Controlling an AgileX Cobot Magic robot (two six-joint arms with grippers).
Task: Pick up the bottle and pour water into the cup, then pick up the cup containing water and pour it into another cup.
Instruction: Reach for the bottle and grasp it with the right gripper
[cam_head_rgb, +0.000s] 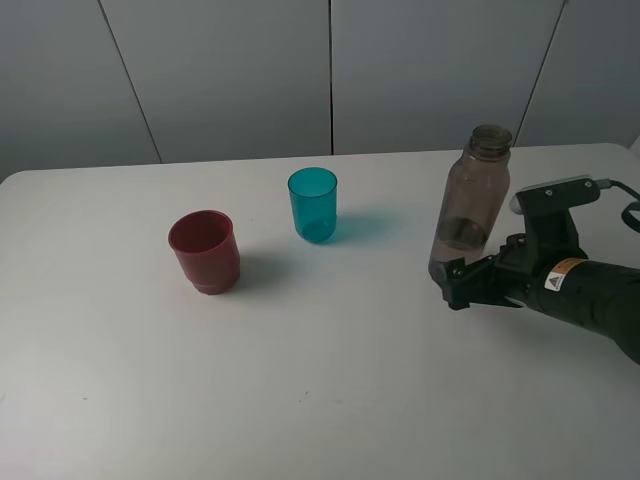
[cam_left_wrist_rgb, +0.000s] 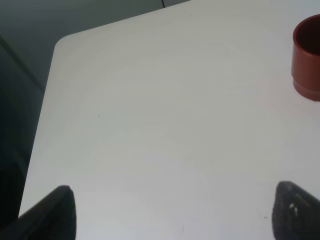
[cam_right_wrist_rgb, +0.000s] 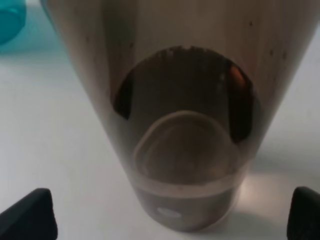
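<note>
Bottle (cam_head_rgb: 475, 195) stands upright at the right of the frame on the tabletop (cam_head_rgb: 330, 380), its base partly hidden by my right claw (cam_head_rgb: 462, 283), which gapes wide on either side of it and grips nothing. Smoky walls blur a shallow layer of liquid low inside. The teal cup (cam_head_rgb: 313, 204) and red cup (cam_head_rgb: 204, 251) stand centre-left, their contents unclear. Only the fingertips of my left claw (cam_left_wrist_rgb: 172, 215) show, spread wide and holding nothing.

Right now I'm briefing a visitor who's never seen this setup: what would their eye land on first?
The tall, uncapped smoky grey-brown bottle at the right of the white table, with the right gripper open around its base. Then the translucent teal cup mid-table and the squat dark-red cup to its left, nearer the camera.
</note>
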